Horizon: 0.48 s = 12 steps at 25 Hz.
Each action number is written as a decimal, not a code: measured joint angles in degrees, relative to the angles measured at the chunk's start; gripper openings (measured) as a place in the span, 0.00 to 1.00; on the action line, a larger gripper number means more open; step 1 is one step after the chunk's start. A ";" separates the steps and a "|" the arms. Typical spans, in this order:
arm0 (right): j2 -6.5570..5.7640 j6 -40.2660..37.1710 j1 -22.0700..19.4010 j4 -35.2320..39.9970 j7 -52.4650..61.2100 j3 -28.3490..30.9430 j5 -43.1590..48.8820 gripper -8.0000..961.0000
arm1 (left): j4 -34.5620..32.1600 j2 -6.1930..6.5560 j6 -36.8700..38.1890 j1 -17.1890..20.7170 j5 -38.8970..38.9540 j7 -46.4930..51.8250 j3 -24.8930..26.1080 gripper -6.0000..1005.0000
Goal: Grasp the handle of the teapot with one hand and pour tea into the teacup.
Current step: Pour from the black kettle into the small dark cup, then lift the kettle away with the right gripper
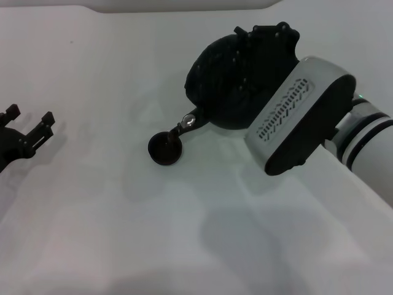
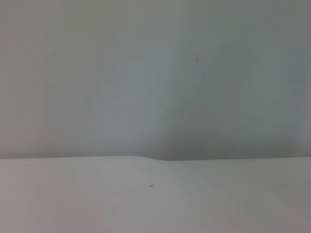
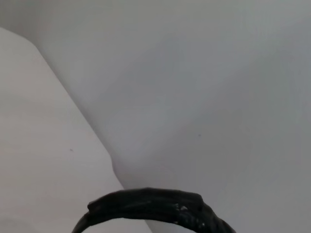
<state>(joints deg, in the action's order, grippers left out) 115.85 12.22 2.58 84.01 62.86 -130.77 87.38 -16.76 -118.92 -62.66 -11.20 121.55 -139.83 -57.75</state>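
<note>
right hand (image 1: pixel 258 67) over teapot (image 1: pixel 212 80), teacup (image 1: pixel 165 149) beside

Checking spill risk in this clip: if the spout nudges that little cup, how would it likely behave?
The teacup looks tiny beside the teapot, so probably light and easily slid. It is low and wide, so likely to skid rather than tip.

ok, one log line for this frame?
phase: pouring | right end effector: at teapot handle | spout over teacup | left end effector: open, idle at left edge
</note>
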 joint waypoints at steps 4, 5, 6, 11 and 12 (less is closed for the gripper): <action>0.00 2.68 0.24 0.03 -2.06 -1.55 -0.11 0.13 | -0.02 0.00 0.09 -0.24 0.00 0.00 0.00 0.79; -0.01 3.27 0.33 0.03 -2.50 -1.89 -0.22 0.13 | -0.02 0.00 0.15 -0.30 0.00 0.00 0.01 0.79; -0.01 3.73 0.42 0.04 -2.97 -2.26 -0.34 0.13 | -0.03 0.00 0.19 -0.37 0.00 0.00 0.00 0.79; -0.01 4.15 0.59 0.11 -4.10 -2.57 -0.77 0.13 | 0.10 0.00 1.00 -0.64 0.00 0.00 0.01 0.79; -0.01 4.16 0.59 0.13 -4.11 -2.57 -0.77 0.13 | 0.18 0.00 1.02 -0.67 0.00 0.00 0.00 0.79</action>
<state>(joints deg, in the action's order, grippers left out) 115.84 16.38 3.17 84.13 58.76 -133.35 86.61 -16.58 -118.92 -61.64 -11.86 121.55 -139.83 -57.74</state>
